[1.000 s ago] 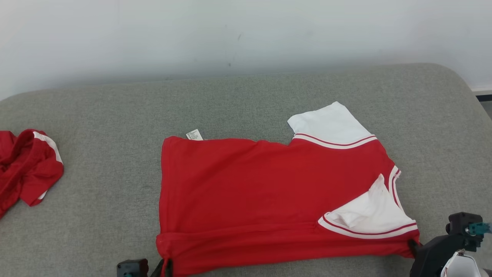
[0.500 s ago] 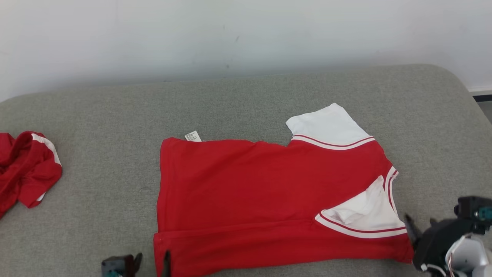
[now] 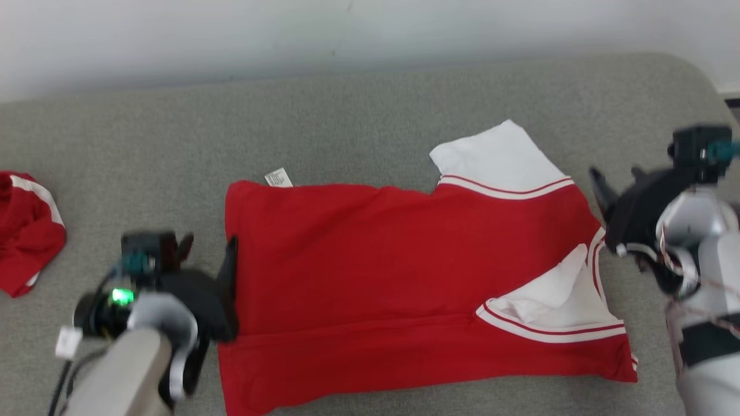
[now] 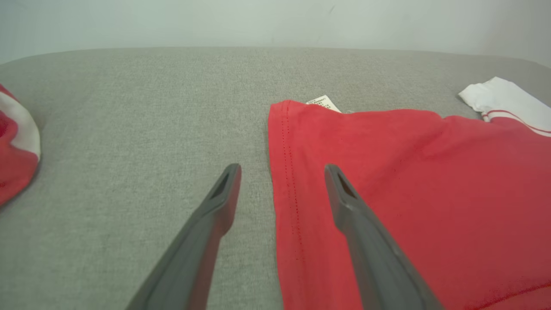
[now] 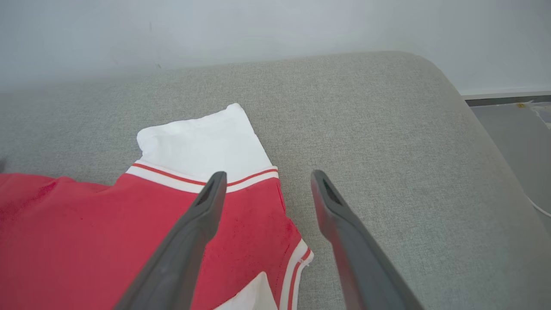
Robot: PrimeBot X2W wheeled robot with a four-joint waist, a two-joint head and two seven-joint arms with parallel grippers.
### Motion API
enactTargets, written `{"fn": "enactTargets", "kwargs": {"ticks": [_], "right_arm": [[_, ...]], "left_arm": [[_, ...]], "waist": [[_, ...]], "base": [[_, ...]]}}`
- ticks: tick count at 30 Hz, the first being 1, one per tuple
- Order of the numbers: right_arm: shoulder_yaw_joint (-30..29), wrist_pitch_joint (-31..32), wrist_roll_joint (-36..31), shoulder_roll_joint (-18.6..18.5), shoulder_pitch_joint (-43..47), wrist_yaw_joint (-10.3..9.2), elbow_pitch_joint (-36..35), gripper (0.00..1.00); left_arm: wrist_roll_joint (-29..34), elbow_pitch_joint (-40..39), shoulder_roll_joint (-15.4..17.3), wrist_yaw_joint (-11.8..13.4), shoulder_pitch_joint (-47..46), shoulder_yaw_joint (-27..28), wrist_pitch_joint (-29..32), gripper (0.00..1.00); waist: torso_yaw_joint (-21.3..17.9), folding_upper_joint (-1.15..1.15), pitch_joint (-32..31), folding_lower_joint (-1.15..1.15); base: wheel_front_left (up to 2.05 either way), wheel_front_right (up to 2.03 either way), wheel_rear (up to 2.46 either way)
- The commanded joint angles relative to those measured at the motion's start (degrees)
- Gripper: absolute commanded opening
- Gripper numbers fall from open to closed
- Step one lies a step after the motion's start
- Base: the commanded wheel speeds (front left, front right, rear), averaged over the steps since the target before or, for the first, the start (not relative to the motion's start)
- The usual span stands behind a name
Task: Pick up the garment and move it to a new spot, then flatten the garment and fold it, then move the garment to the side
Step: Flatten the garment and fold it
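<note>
Red T-shirt [image 3: 376,260] lies part-folded, centre frame, on grey surface [image 3: 370,133]. Left gripper [image 3: 209,242] and right gripper [image 3: 615,173], both spread, flank its ends, likely lining up next fold.

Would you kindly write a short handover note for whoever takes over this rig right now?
Left gripper: open, empty, straddling the left edge of the red shirt.
Right gripper: open, empty, at the shirt's right edge by the far white sleeve.
Shirt: spread on the grey cushion; near white sleeve tucked onto the body; the near long edge looks folded over in a strip. A crumpled red garment lies apart at the far left.
Done: placed, flattened, first fold apparently in.
Left: finish folding, then move the shirt aside.
</note>
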Motion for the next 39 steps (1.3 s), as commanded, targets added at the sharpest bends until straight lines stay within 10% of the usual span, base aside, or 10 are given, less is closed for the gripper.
{"fn": "enactTargets", "kwargs": {"ticks": [1, 14, 36, 38, 39], "right_arm": [[0.5, -0.6, -0.3, 0.0, -3.1, -0.14, 1.6, 1.00], [5.7, -5.0, -1.5, 1.4, -22.4, -0.15, 16.9, 1.00], [8.8, -10.9, 1.1, -0.3, -29.1, -0.15, 29.3, 1.00], [8.9, -10.9, 1.4, -0.3, -29.8, -0.15, 29.9, 1.00], [8.9, -11.0, 1.2, -0.3, -30.1, -0.15, 30.4, 1.00]], "left_arm": [[0.3, 1.4, -0.5, -0.5, -3.2, -0.1, 0.9, 1.00], [0.6, 13.3, -2.6, -3.2, -21.8, -1.5, 9.2, 1.00], [-0.7, 18.9, -3.6, -8.0, -26.5, -5.0, 16.0, 1.00], [-2.7, 19.4, -4.0, -10.1, -26.2, -4.9, 18.5, 0.00], [-3.0, 19.7, -3.9, -11.0, -26.2, -5.0, 19.9, 0.00]], "waist": [[0.3, -0.01, 3.4, 0.00], [0.4, -0.01, 12.0, 0.00], [0.8, -0.01, 15.3, 0.00], [0.6, -0.01, 15.7, 0.00], [0.6, -0.01, 15.8, 0.00]], "base": [[0.00, 0.00, 0.00], [0.00, 0.00, 0.00], [0.00, 0.00, 0.00], [0.00, 0.00, 0.00], [0.00, 0.00, 0.00]]}}
